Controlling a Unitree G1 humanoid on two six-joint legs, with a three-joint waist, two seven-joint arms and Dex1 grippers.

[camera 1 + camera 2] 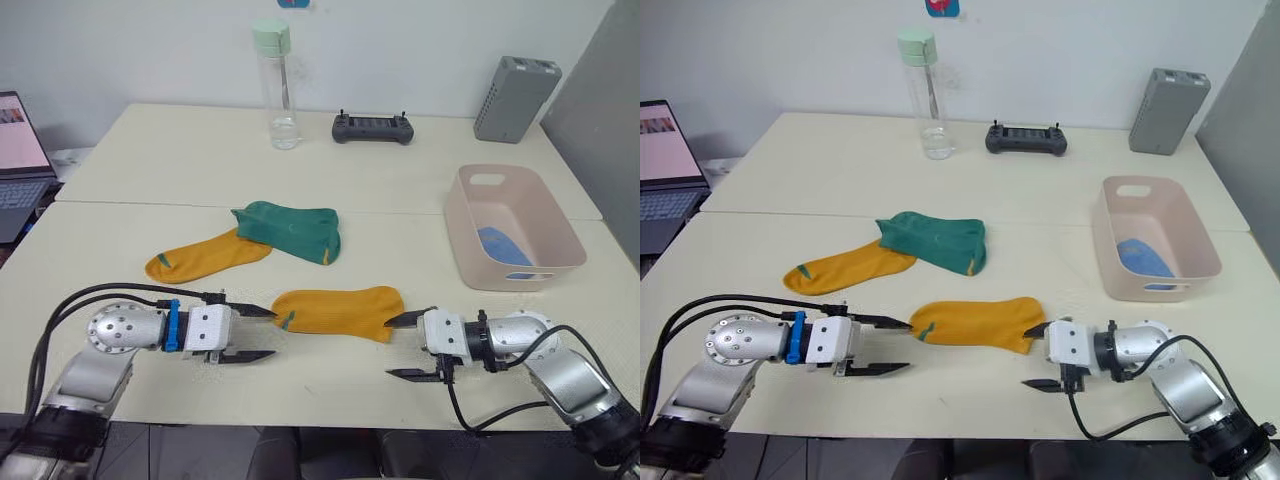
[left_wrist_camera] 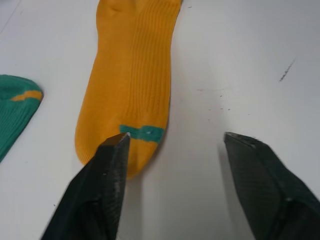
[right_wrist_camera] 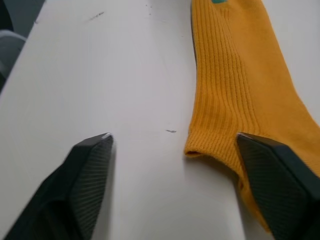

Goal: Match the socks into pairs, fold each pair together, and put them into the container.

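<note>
A mustard-yellow sock [image 1: 338,310] lies flat near the table's front edge, between my two grippers. My left gripper [image 1: 268,333] is open at its toe end, one fingertip [image 2: 117,145] over the green mark and the other on bare table. At the cuff end my right gripper [image 1: 392,348] is also open, one finger [image 3: 272,170] by the cuff. A second yellow sock [image 1: 205,257] lies further back on the left, partly under a dark green sock [image 1: 290,230]. The pale pink container [image 1: 515,225] stands at the right with light blue sock [image 1: 503,246] inside.
At the back of the table stand a clear bottle [image 1: 279,90] with a green cap, a black controller [image 1: 372,127] and a grey ribbed box [image 1: 515,97]. A laptop [image 1: 18,150] sits off the table's left side.
</note>
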